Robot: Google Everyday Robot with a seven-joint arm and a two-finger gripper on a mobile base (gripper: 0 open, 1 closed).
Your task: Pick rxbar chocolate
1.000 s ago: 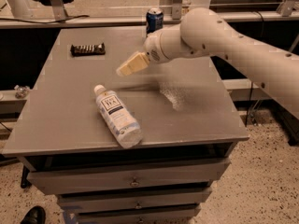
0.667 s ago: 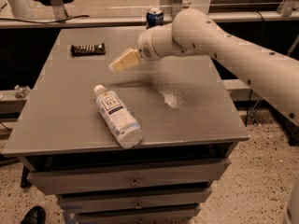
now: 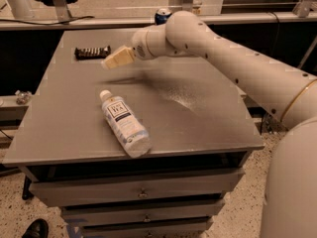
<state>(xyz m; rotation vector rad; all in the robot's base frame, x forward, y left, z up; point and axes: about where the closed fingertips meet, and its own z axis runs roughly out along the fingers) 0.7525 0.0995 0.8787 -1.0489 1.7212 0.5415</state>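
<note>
The rxbar chocolate (image 3: 92,52) is a small flat dark bar with pale lettering, lying at the far left of the grey table top (image 3: 198,118). My gripper (image 3: 113,61) hangs above the table just right of and slightly nearer than the bar, its pale fingers pointing left toward it, not touching it. A clear bottle with a white label (image 3: 124,123) lies on its side nearer the front, cap pointing away.
A blue drink can (image 3: 162,16) stands at the far edge, partly behind my arm. My white arm (image 3: 237,68) crosses the table from the right. Drawers (image 3: 143,192) sit below the top. A shoe (image 3: 34,229) shows on the floor at lower left.
My gripper has moved left across the table, from near the middle toward the rxbar chocolate. The bar, bottle and can have not moved.
</note>
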